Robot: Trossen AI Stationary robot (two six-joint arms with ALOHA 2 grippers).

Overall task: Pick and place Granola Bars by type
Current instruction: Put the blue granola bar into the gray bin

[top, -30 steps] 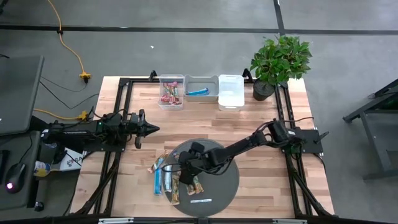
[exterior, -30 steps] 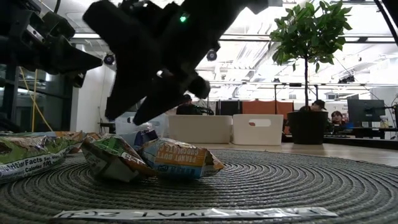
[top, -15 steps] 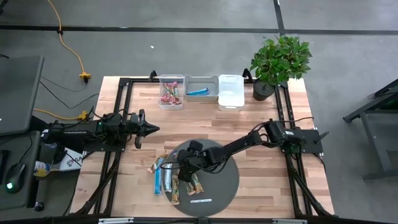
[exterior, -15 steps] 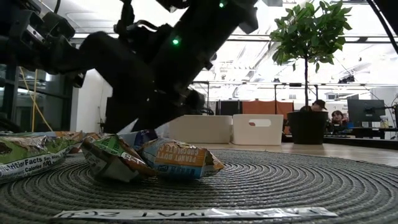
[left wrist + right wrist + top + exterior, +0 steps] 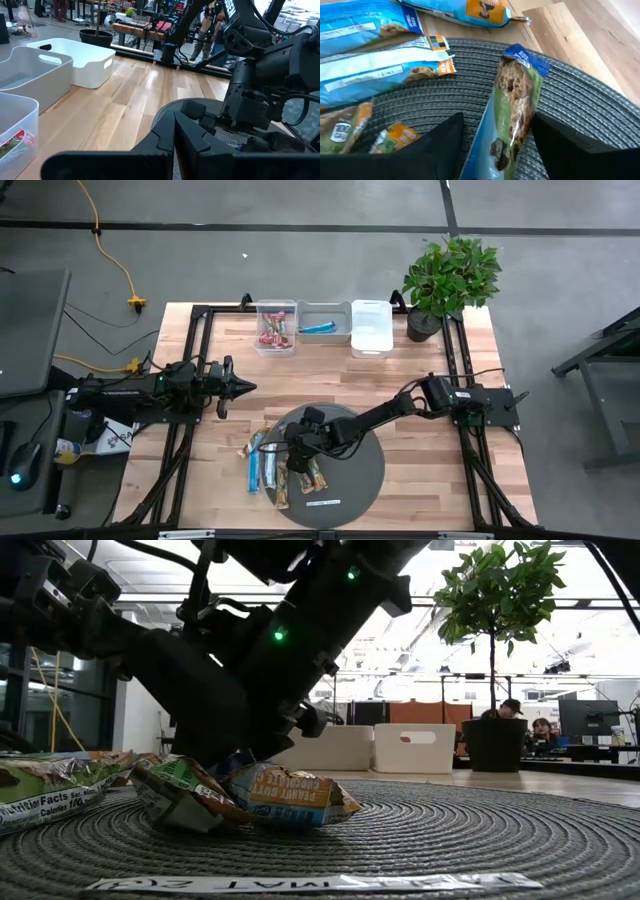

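Note:
Several granola bars (image 5: 268, 470) lie flat on the left part of a round dark mat (image 5: 355, 470) and on the wood beside it. My right gripper (image 5: 288, 450) slants down over them, open. In the right wrist view one finger (image 5: 440, 145) stands on each side of a blue-and-green bar (image 5: 512, 100) that lies on the mat; I see no touch. Blue bars (image 5: 380, 70) and a brown-orange one (image 5: 365, 135) lie beside it. My left gripper (image 5: 240, 387) waits shut and level at the table's left, holding nothing.
Three bins stand at the far edge: a clear one (image 5: 275, 328) with red bars, a grey one (image 5: 323, 325) with a blue bar, and a white one (image 5: 372, 328). A potted plant (image 5: 445, 280) stands at the far right. A white label strip (image 5: 322, 503) lies on the mat's near side.
My right gripper has come down toward the bars on the mat's left part and stays open. In the low view it has sunk from above the bars to just behind them. The bars have not moved.

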